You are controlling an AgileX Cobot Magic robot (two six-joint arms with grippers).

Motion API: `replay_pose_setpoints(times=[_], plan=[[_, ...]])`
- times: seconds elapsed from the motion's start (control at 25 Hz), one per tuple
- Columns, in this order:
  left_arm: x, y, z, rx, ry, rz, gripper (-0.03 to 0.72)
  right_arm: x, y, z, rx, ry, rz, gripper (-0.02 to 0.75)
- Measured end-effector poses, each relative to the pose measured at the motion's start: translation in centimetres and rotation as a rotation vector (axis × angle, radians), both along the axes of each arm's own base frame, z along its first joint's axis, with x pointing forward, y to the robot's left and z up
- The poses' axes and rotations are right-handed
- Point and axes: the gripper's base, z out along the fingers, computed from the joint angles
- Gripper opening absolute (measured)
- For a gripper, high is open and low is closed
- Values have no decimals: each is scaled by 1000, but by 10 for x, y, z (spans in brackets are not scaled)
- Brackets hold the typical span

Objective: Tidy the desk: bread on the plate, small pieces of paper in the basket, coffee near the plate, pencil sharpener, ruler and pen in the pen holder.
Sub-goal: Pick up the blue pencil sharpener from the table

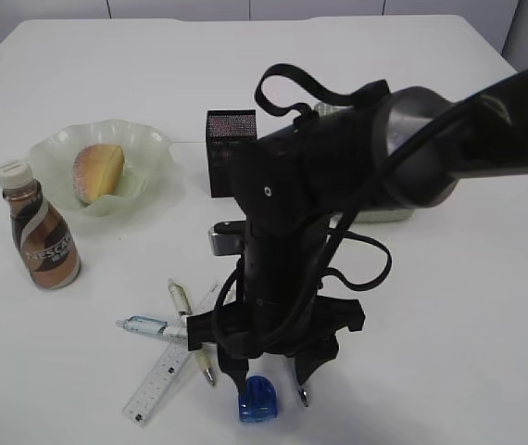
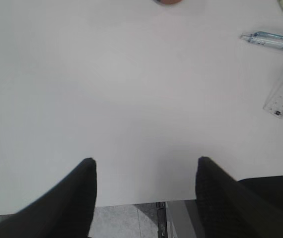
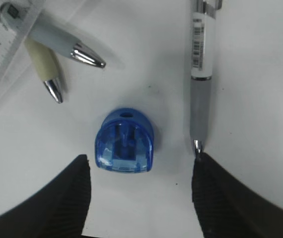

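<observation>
- While the left gripper (image 2: 144, 198) hangs over bare desk (image 2: 106, 99) near its front edge, its jaws stand wide with nothing between them.
- At the far left stands the coffee (image 1: 42, 227), a brown bottle with a white swirl label and white cap, upright just beside the plate (image 1: 153, 148).
- That plate is translucent pale green glass with a wavy rim; the bread (image 1: 97, 172), golden-yellow with a browner crust, lies in it.
- Nearer the front, pens (image 1: 153, 325) and the clear ruler (image 1: 160, 378) with black marks lie crossed in a loose pile.
- Behind them stands the black mesh pen holder (image 1: 230, 130), upright.
- Right of the pile, the right gripper (image 3: 140, 191) hovers with jaws spread wide, straddling the pencil sharpener (image 3: 124, 141), a translucent blue domed piece on the desk; no finger touches it.
</observation>
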Motion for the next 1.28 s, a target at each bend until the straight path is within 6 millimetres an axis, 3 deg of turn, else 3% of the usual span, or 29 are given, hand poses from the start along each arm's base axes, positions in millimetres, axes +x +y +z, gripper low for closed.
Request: replay_pose_setpoints(times=[0.6,1.28], plan=[[0,0,0,2,0,0,458,-9,14,-9,8,34,20,470],[0,0,0,2,0,0,458,-8,14,-30,-31,63,24,470]])
